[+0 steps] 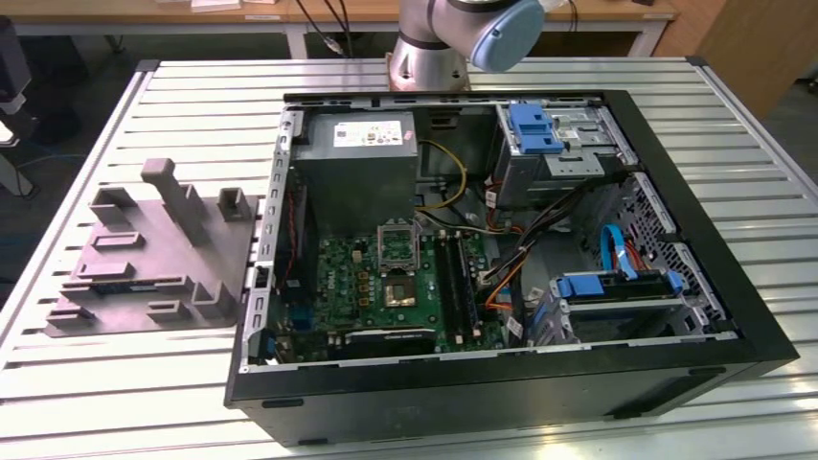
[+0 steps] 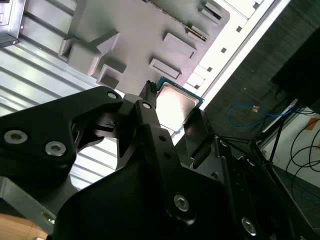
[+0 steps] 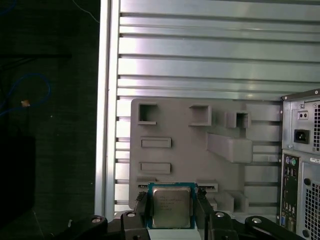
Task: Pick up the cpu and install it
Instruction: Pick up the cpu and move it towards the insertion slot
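My gripper is shut on the cpu, a small flat square chip with a dull silvery top and a green edge. One black finger presses each side of it. In the second wrist view the cpu sits between the same fingers of the gripper, held in the air above the grey moulded fixture. In the exterior view the dark square socket lies on the green motherboard inside the open computer case.
The grey fixture with raised blocks and slots lies on the slatted metal table, at the exterior view's left of the case. The case's rear panel stands beside the fixture. A grey power-supply box, cables and blue drive bays fill the case.
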You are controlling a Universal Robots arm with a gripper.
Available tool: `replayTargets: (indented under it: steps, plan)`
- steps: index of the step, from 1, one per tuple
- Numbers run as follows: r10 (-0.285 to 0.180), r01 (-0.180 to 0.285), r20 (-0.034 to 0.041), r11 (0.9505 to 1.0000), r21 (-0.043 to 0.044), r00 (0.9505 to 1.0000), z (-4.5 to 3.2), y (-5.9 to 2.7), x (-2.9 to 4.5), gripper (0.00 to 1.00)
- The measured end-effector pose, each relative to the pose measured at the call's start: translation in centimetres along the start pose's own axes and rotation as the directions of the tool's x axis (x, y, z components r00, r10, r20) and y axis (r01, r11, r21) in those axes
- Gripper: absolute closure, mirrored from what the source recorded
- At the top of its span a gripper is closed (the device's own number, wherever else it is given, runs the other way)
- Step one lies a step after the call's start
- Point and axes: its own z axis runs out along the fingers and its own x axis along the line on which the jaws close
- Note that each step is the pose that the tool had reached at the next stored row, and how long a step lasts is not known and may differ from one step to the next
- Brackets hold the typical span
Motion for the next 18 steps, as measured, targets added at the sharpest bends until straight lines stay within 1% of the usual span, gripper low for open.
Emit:
replayTargets:
  steps: [6,11,18]
  plan:
    - [0.000,0.000,0.0000,1.0000,0.0000,1.0000,-0.01,0.00,-0.02,0.53]
    - [0.000,0.000,0.0001,1.0000,-0.0001,1.0000,-0.30,0.00,-0.03,0.53]
    - [0.000,0.000,0.0000,1.0000,0.0000,1.0000,-0.32,0.00,-0.02,0.53]
